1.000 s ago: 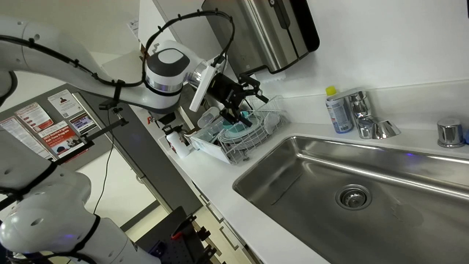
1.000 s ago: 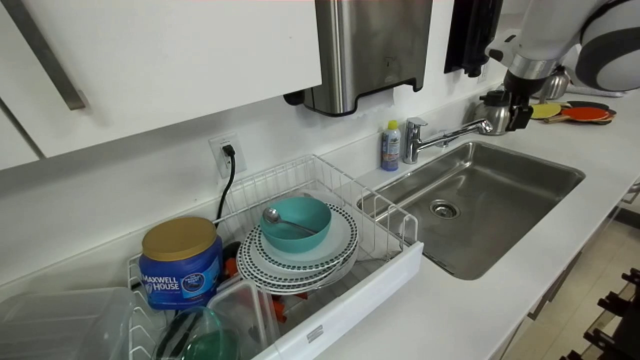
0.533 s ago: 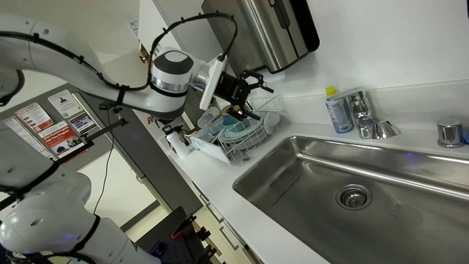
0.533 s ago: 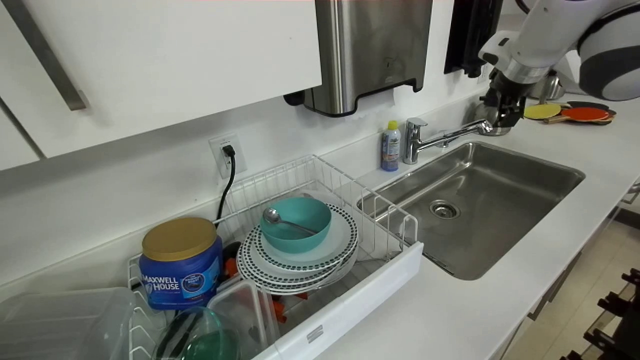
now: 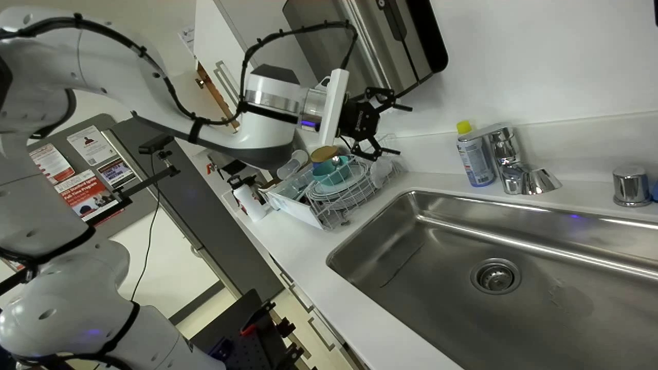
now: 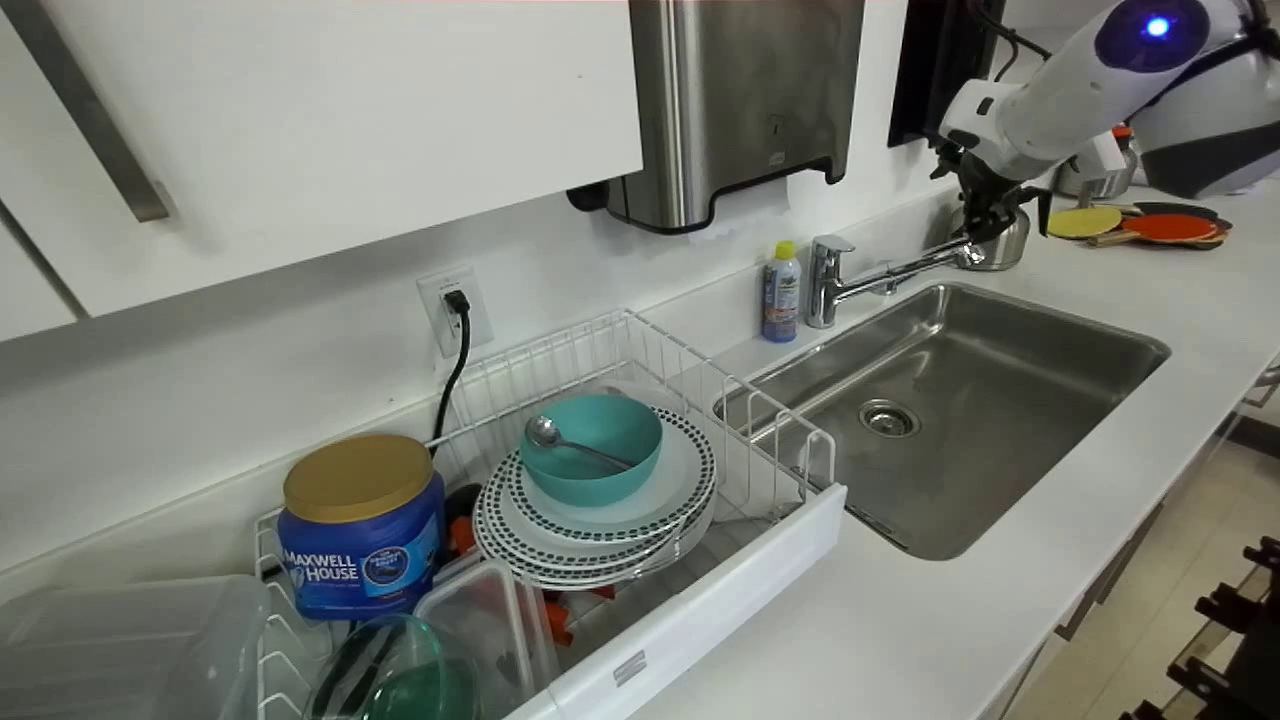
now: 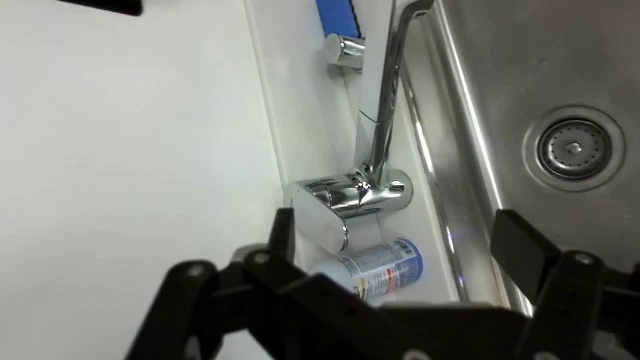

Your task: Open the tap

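Tip of the tap (image 7: 374, 145) beyond the wrist view's top edge

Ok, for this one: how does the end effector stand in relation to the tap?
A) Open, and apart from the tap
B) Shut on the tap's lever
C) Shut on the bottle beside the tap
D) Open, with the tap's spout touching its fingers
A: in an exterior view the end effector has its jaws spread, and wall shows between it and the tap.

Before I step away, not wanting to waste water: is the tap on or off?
Off: in both exterior views, no stream shows below the tap.
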`<move>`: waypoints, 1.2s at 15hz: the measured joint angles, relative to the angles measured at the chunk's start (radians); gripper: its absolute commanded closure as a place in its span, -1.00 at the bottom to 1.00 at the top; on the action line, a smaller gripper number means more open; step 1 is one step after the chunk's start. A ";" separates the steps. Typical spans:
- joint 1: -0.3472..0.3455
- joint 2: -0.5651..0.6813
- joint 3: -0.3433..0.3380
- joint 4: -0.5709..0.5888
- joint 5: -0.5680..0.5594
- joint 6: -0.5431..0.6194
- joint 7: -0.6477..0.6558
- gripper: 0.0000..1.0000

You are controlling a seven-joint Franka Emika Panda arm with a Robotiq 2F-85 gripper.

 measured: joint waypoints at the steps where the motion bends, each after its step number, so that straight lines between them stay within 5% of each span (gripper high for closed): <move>1: 0.000 0.025 -0.007 0.036 -0.084 0.006 0.059 -1.00; 6: 0.001 0.140 -0.005 0.184 -0.451 -0.002 0.370 -1.00; 13: 0.001 0.173 -0.001 0.210 -0.486 -0.002 0.405 -1.00; 18: -0.002 0.190 0.032 0.211 -0.731 -0.018 0.682 -1.00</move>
